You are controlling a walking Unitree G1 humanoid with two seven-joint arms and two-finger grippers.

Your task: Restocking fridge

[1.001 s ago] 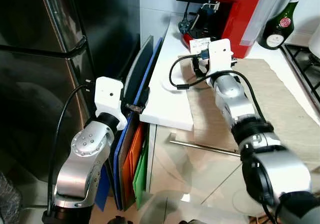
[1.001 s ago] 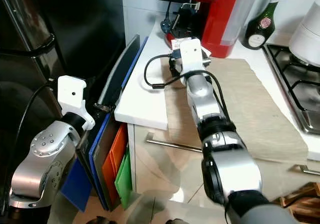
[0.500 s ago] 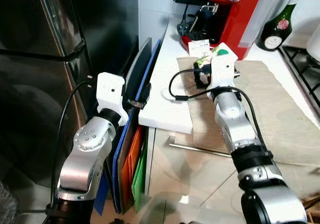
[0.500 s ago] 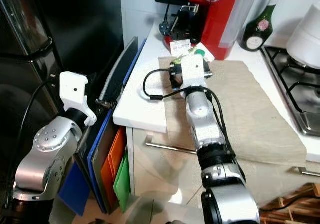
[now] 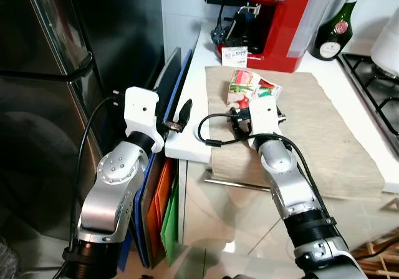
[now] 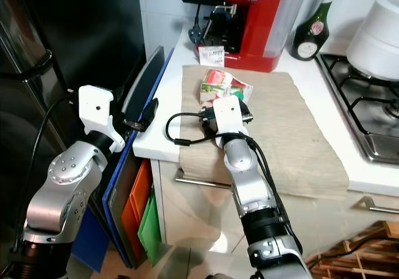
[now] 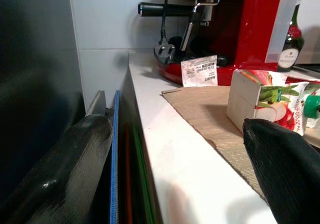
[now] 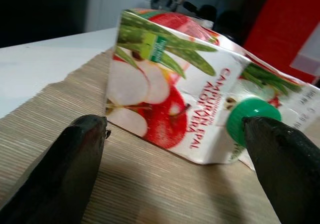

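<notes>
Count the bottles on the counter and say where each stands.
1. A dark green bottle stands at the back of the counter, right of the red coffee machine and beside the hob. Others may be hidden beyond the frame.

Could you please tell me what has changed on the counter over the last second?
The right gripper has drawn back from the red coffee machine toward the counter's front edge, bringing along the juice carton, which lies on its side on the beige mat; its open fingers now point at the carton without touching. The left gripper stays by the counter's left edge. Machine and bottle are unmoved.
</notes>
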